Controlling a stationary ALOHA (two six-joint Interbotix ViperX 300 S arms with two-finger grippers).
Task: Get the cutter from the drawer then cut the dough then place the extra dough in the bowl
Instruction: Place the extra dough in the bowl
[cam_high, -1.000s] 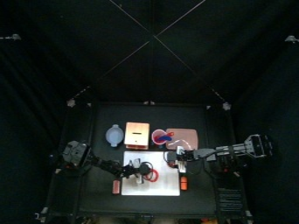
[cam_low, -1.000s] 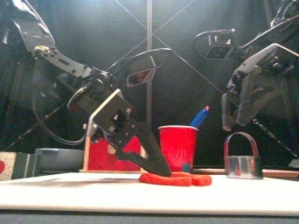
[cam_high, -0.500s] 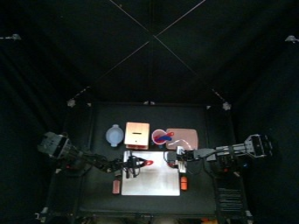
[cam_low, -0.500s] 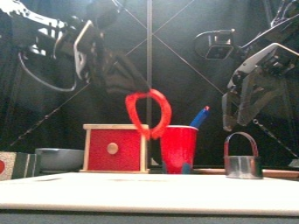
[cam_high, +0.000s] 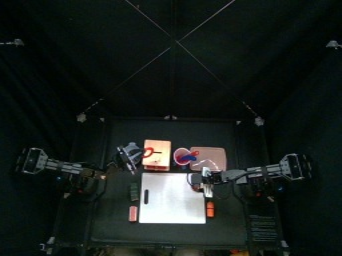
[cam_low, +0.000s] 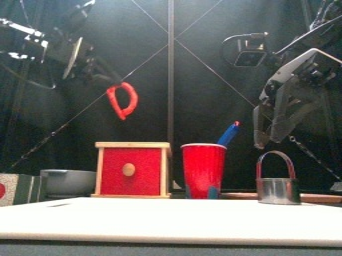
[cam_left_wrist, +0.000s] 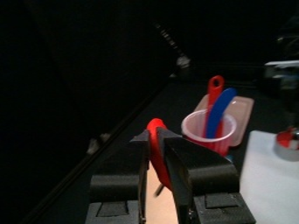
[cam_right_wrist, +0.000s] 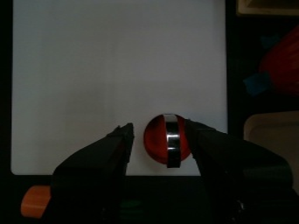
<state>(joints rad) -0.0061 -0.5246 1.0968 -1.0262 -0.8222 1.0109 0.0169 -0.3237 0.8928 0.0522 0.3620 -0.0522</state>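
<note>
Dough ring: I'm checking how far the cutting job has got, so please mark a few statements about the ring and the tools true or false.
1. The left gripper holds the red dough ring up in the air. True.
2. The right gripper is clamped on the cutter. False: the cutter stands on the white board and the gripper hangs above it, jaws open.
3. The red cup holds a blue knife and a red knife. True.
4. The dough ring lies in the bowl. False: it hangs from the left gripper.
</note>
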